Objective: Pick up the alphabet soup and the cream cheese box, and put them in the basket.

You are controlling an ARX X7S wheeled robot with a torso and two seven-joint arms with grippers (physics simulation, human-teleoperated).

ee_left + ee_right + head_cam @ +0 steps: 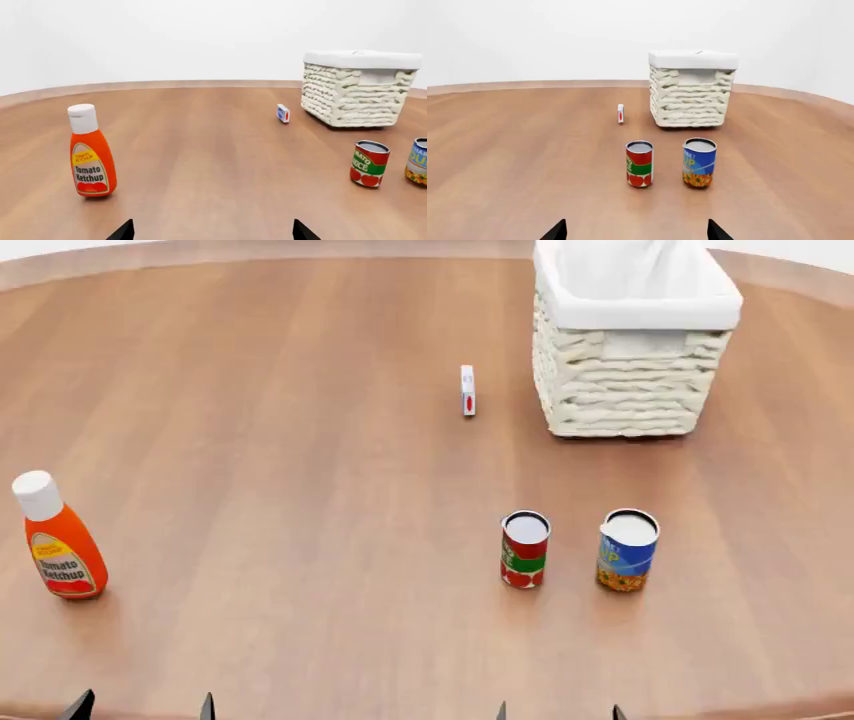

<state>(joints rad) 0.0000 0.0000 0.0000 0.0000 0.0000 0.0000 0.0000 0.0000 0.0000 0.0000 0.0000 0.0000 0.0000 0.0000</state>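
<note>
The alphabet soup [627, 549] is a blue-labelled can standing upright on the wooden table, also seen in the right wrist view as the alphabet soup [699, 162] and at the frame edge as the alphabet soup [418, 161]. The cream cheese box [467, 390] stands on its edge just left of the basket [625, 380]; the wrist views show the cream cheese box [620, 113] [283, 113] and the basket [690, 95] [353, 92]. My left gripper [142, 707] and right gripper [558, 711] hang open at the near table edge, far from both things, with nothing between the fingers.
A red-and-green can [525, 549] stands just left of the soup. A tomato ketchup bottle [56, 537] stands upright at the near left. The round table's far rim [167, 86] curves behind the basket.
</note>
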